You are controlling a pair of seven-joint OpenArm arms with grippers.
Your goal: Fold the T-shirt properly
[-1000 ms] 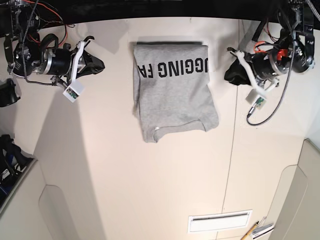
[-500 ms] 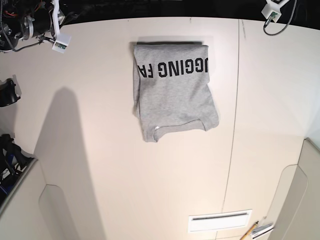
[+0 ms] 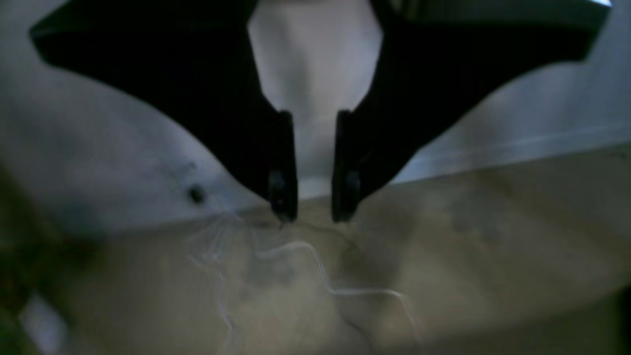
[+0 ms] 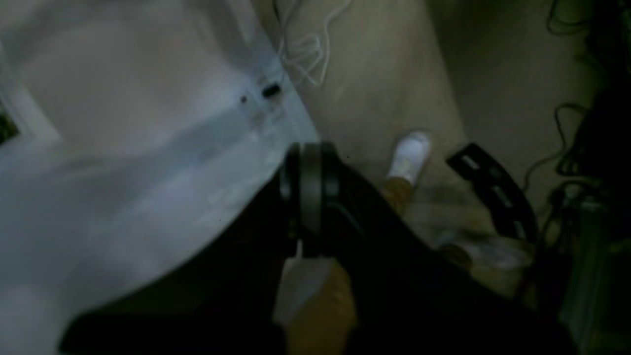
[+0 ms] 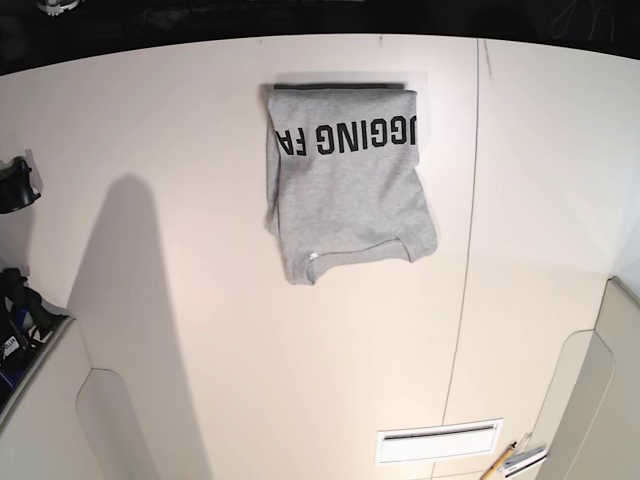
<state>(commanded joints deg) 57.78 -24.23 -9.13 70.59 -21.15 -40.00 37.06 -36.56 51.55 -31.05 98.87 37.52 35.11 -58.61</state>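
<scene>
The light grey T-shirt [image 5: 345,200] lies folded into a rough rectangle at the far middle of the white table [image 5: 200,320]. Its black block lettering shows along the far edge and the ribbed neck at the near edge. Only a bit of one arm shows at the top left edge of the base view. In the left wrist view my left gripper [image 3: 314,209] holds nothing, its black fingers almost together with a narrow slit, over a blurred floor and wall. In the right wrist view my right gripper [image 4: 310,197] has its fingers together and empty. The shirt is out of both wrist views.
A white slotted plate [image 5: 440,442] and a pencil [image 5: 497,463] lie at the table's near right. Dark gear [image 5: 15,190] sits at the left edge. The right wrist view shows floor, cables [image 4: 567,148] and a white shoe [image 4: 409,155].
Both arms have drawn back past the table's far edge and almost left the base view. The T-shirt has not moved.
</scene>
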